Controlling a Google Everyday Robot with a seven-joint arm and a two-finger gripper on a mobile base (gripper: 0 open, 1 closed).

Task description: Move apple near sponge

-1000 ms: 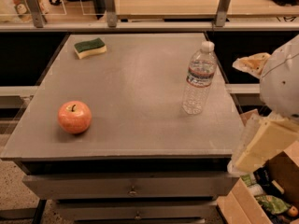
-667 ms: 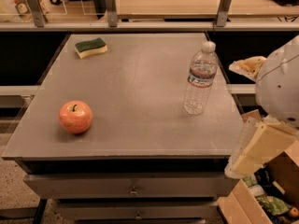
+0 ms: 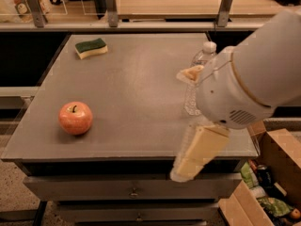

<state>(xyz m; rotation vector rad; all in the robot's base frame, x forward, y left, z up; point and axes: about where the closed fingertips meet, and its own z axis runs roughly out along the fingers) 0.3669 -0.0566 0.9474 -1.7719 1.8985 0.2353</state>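
Note:
The red-orange apple sits on the grey table near its front left edge. The sponge, dark green on top and pale yellow below, lies at the table's back left corner, well apart from the apple. My gripper hangs from the big white arm over the table's front right part, far to the right of the apple and holding nothing that I can see.
A clear water bottle stands on the right side of the table, mostly hidden behind my arm. An open cardboard box with items sits on the floor at the right. Drawers are under the tabletop. A counter with posts runs behind.
My arm has swung left from the right edge over the table's right side and now covers most of the bottle. The apple and the sponge have not moved.

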